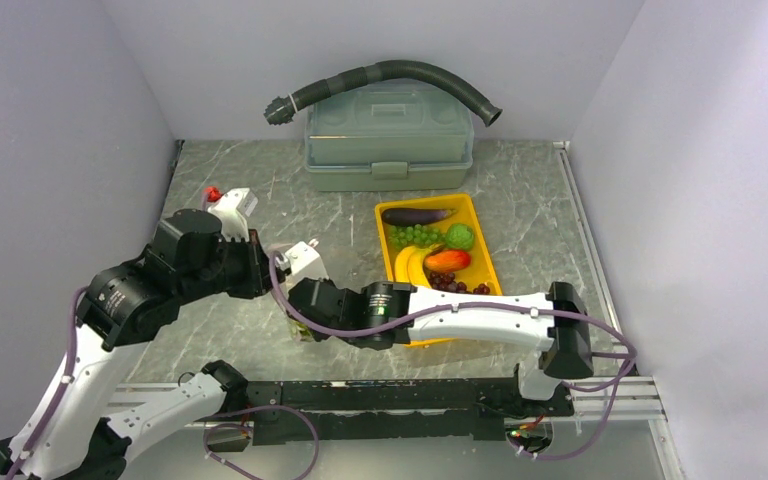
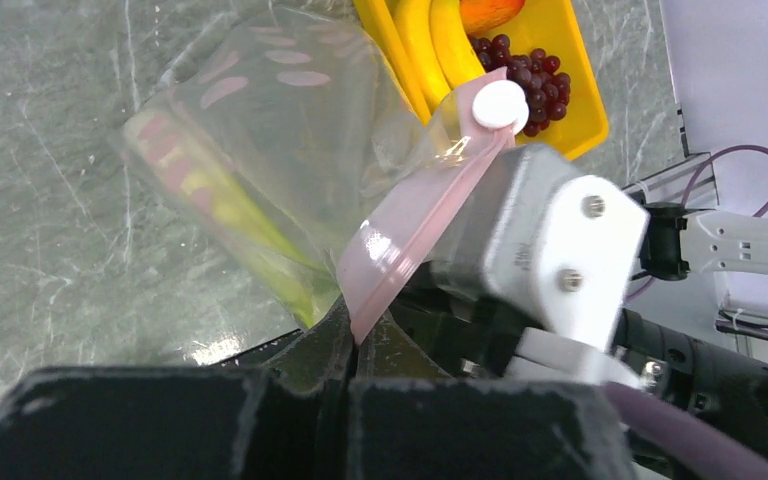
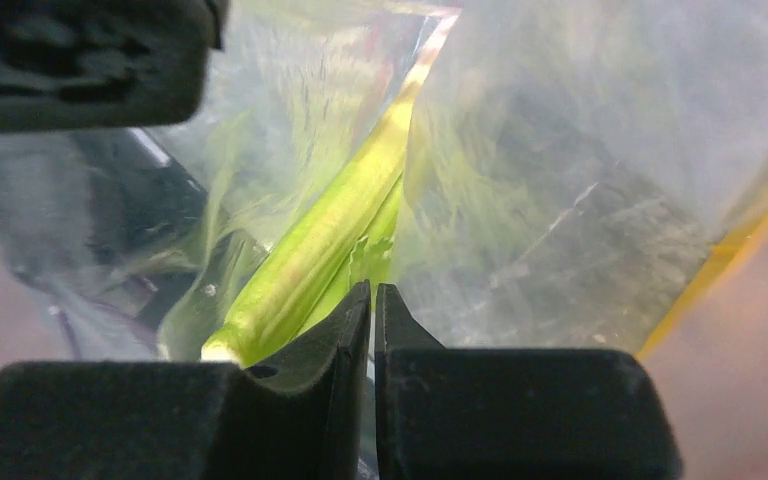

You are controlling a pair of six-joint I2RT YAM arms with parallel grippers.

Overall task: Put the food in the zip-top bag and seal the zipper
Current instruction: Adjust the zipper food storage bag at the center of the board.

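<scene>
The clear zip-top bag [image 2: 290,130] with pale pink dots hangs between both grippers left of the yellow tray [image 1: 480,235]. A white-green leek [image 3: 310,250] lies inside it. My left gripper [image 2: 360,335] is shut on the pink zipper [image 2: 410,225] strip, whose white slider [image 2: 500,103] sits at the far end. My right gripper [image 3: 372,290] is pressed against the bag, jaws almost together with film in the sliver between them. Bananas [image 1: 410,265], dark grapes [image 2: 525,70], green grapes [image 1: 415,236], an eggplant [image 1: 415,215] and red and green pieces lie in the tray.
A grey-green lidded box [image 1: 390,140] stands at the back with a black corrugated hose [image 1: 390,80] lying over it. Walls close in the table on the left, back and right. A small red-topped piece [image 1: 213,193] shows by the left wrist.
</scene>
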